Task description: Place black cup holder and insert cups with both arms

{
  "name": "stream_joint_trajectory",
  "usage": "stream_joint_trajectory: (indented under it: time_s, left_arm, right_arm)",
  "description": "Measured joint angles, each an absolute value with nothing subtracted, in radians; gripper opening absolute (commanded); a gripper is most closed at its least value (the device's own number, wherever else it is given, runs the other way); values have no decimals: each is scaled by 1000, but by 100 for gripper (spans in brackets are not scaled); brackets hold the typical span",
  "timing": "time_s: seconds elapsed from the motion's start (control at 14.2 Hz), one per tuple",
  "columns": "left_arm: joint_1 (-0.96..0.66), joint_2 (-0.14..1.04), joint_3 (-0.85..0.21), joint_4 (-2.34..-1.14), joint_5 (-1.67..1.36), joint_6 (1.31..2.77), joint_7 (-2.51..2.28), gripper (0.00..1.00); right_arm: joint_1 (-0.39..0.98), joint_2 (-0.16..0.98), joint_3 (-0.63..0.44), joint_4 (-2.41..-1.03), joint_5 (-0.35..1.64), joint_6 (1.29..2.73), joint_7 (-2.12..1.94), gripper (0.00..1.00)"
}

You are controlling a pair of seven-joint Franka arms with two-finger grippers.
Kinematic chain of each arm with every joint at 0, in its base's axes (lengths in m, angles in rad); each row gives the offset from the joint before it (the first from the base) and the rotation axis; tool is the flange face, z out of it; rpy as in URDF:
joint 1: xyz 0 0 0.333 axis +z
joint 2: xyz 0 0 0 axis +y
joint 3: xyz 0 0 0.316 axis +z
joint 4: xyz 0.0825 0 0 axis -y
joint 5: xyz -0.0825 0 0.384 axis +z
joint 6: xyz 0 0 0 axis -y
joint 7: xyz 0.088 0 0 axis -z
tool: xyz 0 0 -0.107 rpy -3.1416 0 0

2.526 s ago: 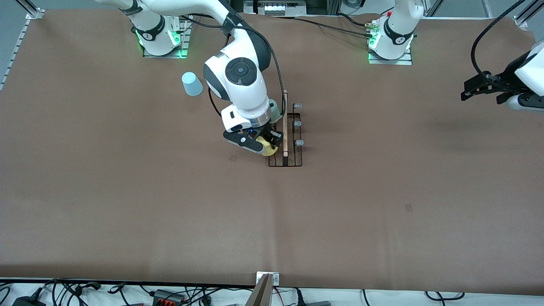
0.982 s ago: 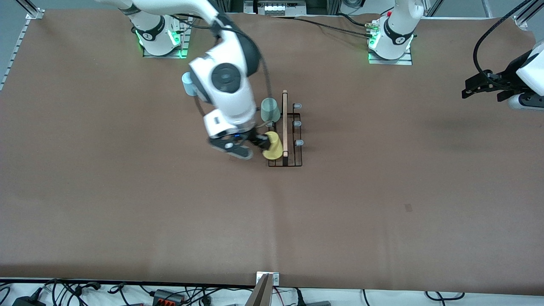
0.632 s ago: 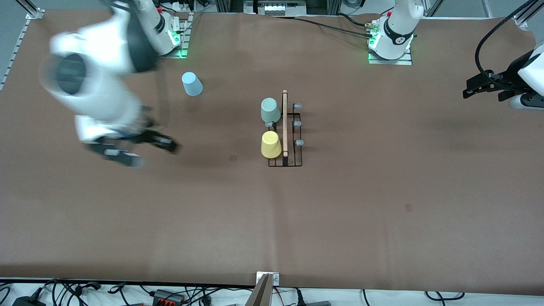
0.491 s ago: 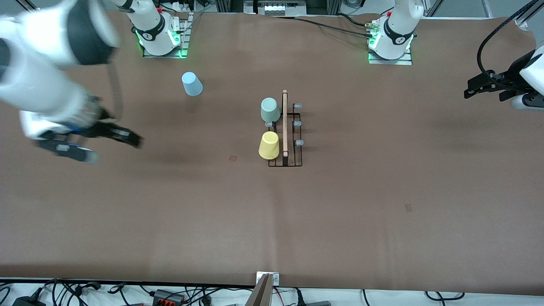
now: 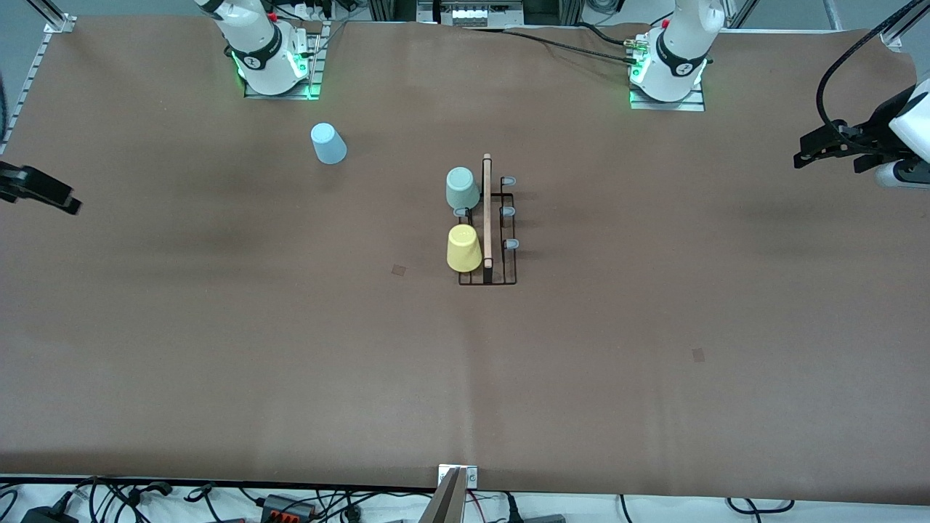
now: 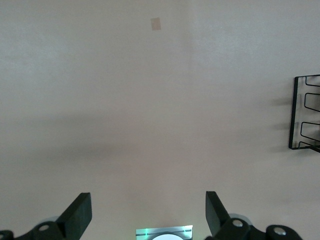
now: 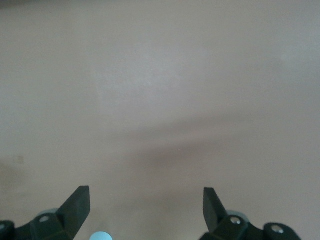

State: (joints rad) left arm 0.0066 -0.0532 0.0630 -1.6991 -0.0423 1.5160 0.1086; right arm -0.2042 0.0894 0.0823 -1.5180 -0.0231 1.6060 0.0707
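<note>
The black cup holder (image 5: 501, 274) stands mid-table, its wooden rod (image 5: 487, 211) running toward the front camera. A pale green cup (image 5: 462, 188) and a yellow cup (image 5: 463, 248) sit upside down on its pegs on the side toward the right arm's end. A light blue cup (image 5: 328, 143) stands upside down on the table near the right arm's base, and its top (image 7: 101, 236) just shows in the right wrist view. My right gripper (image 5: 43, 192) (image 7: 145, 205) is open over the table's right-arm end. My left gripper (image 5: 825, 156) (image 6: 146, 215) waits open over the left-arm end, with the holder's edge (image 6: 305, 112) in its view.
Three free pegs with pale tips (image 5: 510, 211) line the holder's side toward the left arm. The arm bases (image 5: 272, 65) (image 5: 668, 73) stand at the table's farthest edge. Cables (image 5: 290, 503) and a metal bracket (image 5: 456, 479) lie along the nearest edge.
My right gripper let go of the yellow cup on the holder's peg and swung fast away to the right arm's end of the table. The left arm stayed put.
</note>
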Motion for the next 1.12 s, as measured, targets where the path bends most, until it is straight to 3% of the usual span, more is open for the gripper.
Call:
stream_joint_trajectory:
  time_s: [0.28, 0.63, 1.12]
  left_arm:
    - [7, -53, 63, -1699, -42, 1515, 109, 100]
    - [7, -53, 63, -1699, -42, 1514, 109, 100]
    - [7, -53, 63, -1699, -42, 1514, 109, 100]
  right_arm:
    - [-188, 89, 50, -1516, 18, 1443, 69, 100]
    - [-25, 96, -51, -1519, 5, 1523, 68, 100]
    - [33, 88, -76, -1516, -38, 1558, 65, 100]
